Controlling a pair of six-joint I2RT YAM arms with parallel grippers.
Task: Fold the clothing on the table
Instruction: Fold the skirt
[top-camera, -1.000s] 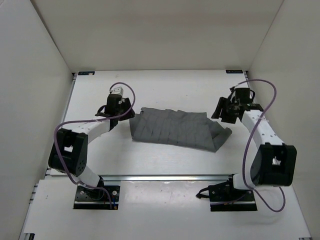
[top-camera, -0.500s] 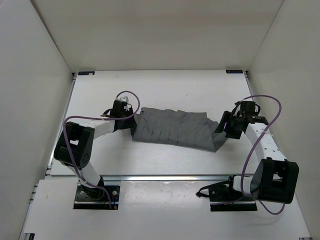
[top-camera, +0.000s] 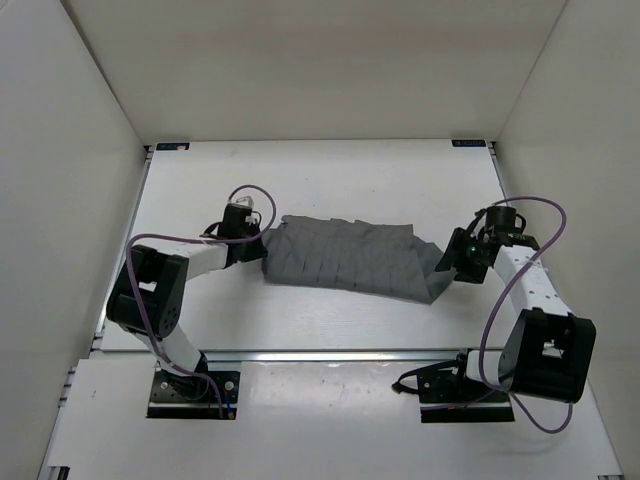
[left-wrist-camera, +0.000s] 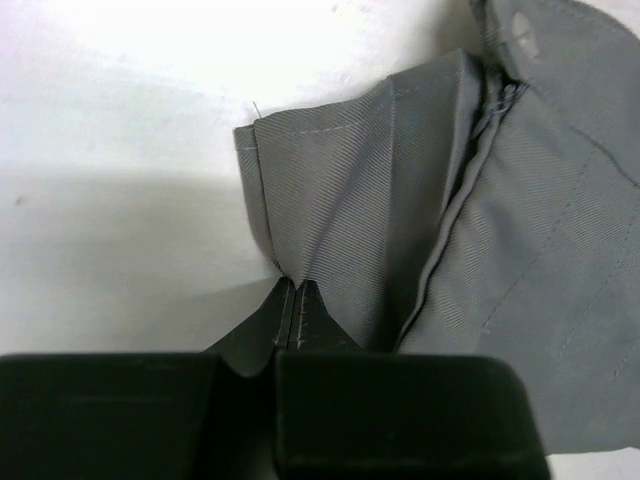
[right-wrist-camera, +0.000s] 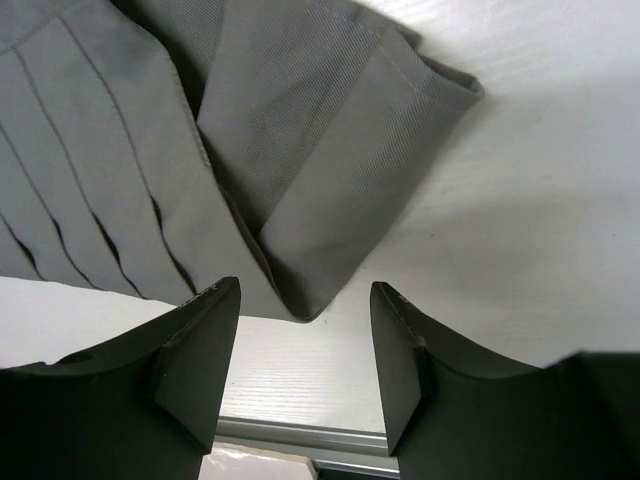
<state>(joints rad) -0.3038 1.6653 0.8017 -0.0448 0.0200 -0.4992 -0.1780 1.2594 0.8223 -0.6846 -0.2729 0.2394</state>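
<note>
**A:** Which way is the clothing (top-camera: 345, 258) running?

**B:** It is lying spread flat, with its long axis going left to right across the counter (top-camera: 330, 180). It is slanting a little, so the right end is sitting nearer the arm bases than the left end. Pleat lines are crossing it the short way. The right end is doubling over into a flap that is pointing out to the right.

**A:** Where is it sitting against the left end effector (left-wrist-camera: 290, 300)?

**B:** Right at the tips. The left end effector is pressing together on a narrow fold at the left edge of the clothing. The rest of the fabric is fanning away ahead of it and off to its right. A seam is running up through the cloth just right of the pinched fold.

**A:** And the right end effector (right-wrist-camera: 300, 295)?

**B:** Its jaws are standing apart, low above the counter. The doubled corner of the clothing is lying on the counter below the two fingers, and the pleated part is stretching away ahead and to the left of it. Nothing is being pinched there. The finger on the right in its wrist view is not touching the cloth; I cannot tell whether the one on the left is.

**A:** What is the surface like, and the room?

**B:** The counter is showing as matte white, with a metal rail (top-camera: 330, 354) running along its near edge between the clothing and the arm bases. Plain white walls (top-camera: 300, 70) are closing it in at the back and on both sides. A purple cable (top-camera: 520, 205) is looping over each arm.
</note>
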